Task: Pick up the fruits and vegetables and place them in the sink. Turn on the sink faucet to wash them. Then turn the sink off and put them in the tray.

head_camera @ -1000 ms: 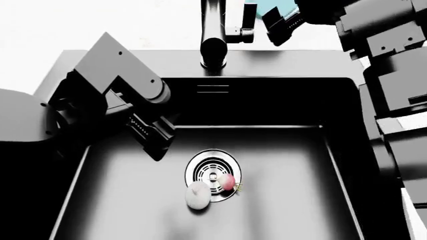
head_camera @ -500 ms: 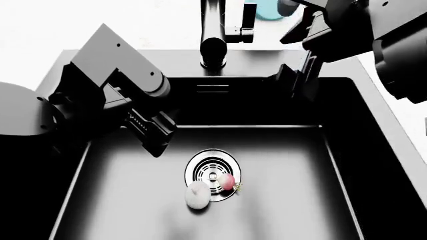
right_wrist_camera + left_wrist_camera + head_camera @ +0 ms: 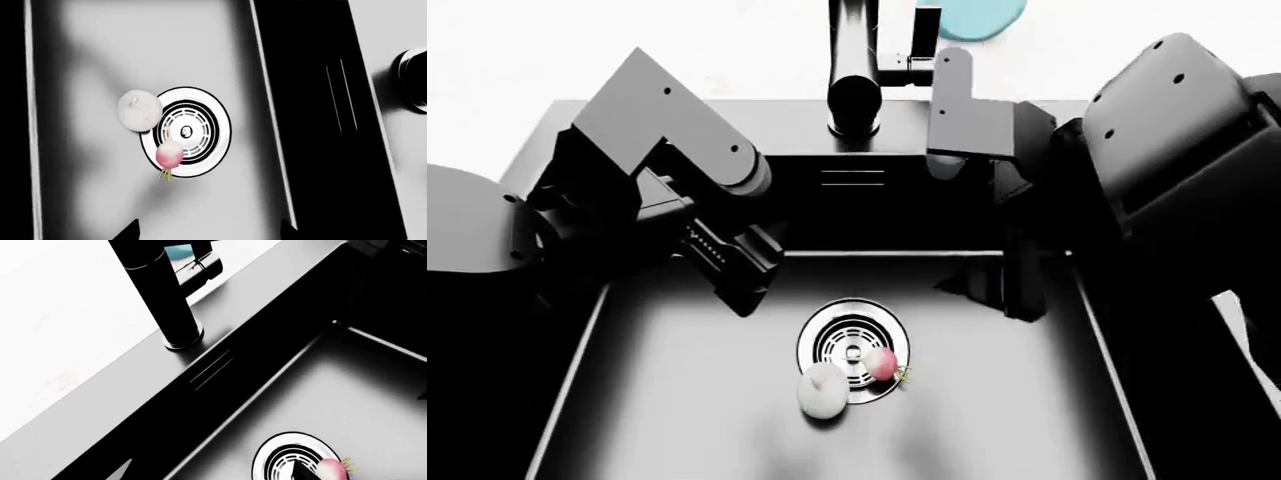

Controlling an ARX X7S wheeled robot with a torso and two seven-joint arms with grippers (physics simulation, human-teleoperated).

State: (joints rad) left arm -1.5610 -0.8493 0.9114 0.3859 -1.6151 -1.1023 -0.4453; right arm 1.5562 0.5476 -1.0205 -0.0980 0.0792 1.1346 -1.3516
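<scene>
The pink-red radish and the whitish garlic bulb lie on the floor of the black sink, by the round silver drain. My left gripper hangs open and empty over the basin's left part. My right gripper hangs open and empty over the right part. The right wrist view shows the garlic, the radish and the drain ahead of the open right gripper. The black faucet stands behind the sink. No water shows. The tray is out of view.
The faucet's side lever points right. A round turquoise dish lies behind it on the white counter. In the left wrist view the faucet rises from the sink rim, with the radish at the picture's edge.
My right arm has swung from beside the faucet lever down into the sink's right part. The left arm, radish and garlic have not moved.
</scene>
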